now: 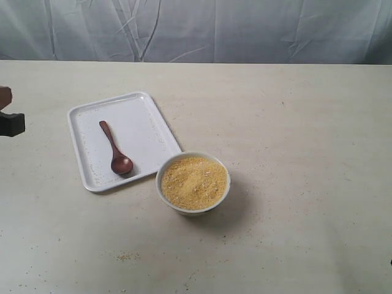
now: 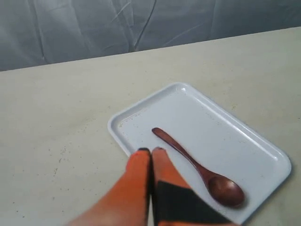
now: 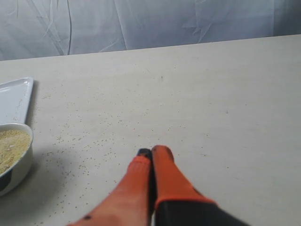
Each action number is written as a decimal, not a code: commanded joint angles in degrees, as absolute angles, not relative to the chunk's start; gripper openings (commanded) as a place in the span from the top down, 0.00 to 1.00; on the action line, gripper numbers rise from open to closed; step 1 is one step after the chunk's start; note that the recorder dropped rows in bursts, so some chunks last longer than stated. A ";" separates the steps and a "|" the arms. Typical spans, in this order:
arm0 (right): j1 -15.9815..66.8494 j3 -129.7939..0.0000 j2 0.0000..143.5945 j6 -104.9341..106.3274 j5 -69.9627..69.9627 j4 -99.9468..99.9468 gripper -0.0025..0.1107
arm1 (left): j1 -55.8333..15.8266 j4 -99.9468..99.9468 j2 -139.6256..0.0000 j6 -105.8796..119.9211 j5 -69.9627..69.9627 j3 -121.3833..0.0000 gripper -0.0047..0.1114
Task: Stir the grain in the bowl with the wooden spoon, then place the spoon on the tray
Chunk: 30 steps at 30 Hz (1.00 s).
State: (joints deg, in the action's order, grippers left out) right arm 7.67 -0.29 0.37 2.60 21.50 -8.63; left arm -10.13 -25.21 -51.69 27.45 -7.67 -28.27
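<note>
**Wooden spoon at rest on the tray**

Wooden spoon lies flat inside the white tray, its scoop toward the near edge of the surface and its handle toward the far edge. Just beside the tray's near right corner stands the white bowl of yellow grain (loose specks dot the surface around it). The left fingers are pressed together on nothing, clear of the spoon, toward the left edge. The right fingers are likewise pressed together and empty, over bare surface apart from the bowl.

Just ahead of the left hand, the wooden spoon shows dark, smooth wood with a soft sheen. The tray beneath is glossy white (plastic or enamel, unclear); the table looks matt.
</note>
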 commanded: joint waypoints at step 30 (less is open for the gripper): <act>7.46 0.00 0.00 2.84 20.85 -9.58 0.98 | 2.08 -19.05 0.00 27.53 -13.95 0.00 0.96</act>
